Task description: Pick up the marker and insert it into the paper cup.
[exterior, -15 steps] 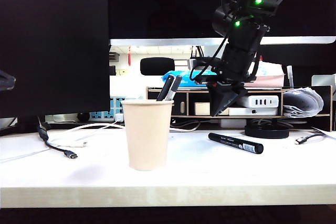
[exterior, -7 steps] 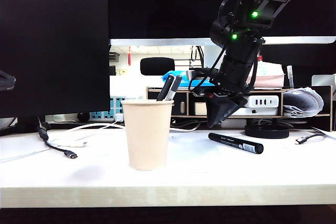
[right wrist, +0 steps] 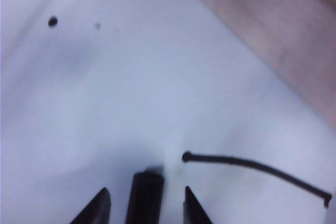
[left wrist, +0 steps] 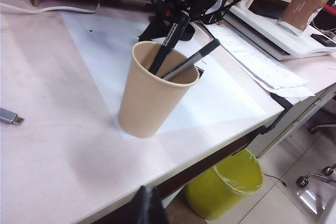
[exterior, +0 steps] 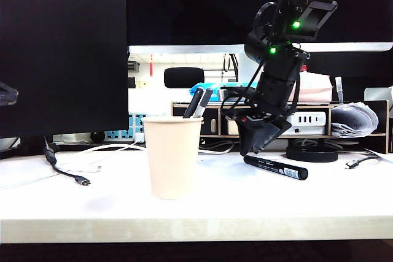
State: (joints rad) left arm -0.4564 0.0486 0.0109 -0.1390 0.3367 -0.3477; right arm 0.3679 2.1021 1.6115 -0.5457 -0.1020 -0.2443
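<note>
right gripper (right wrist: 144,203) is hanging partly open, straddling the marker (exterior: 276,167) lying on the worktop (exterior: 245,207); nothing gripped. cup (exterior: 172,156) is waiting nearby. left gripper (left wrist: 147,205): state unclear. grasp, lift, insertion all remaining.

Exterior view: low, level with table (exterior: 258,207) front edge, facing back. Left wrist view: high off front corner, looking down across table; shares paper cup (left wrist: 152,93) with exterior. Right wrist view: very close, straight down onto white sheet (right wrist: 131,77), blurred.

Matt paper cup (exterior: 172,156), glossy marker (exterior: 276,167)
</note>
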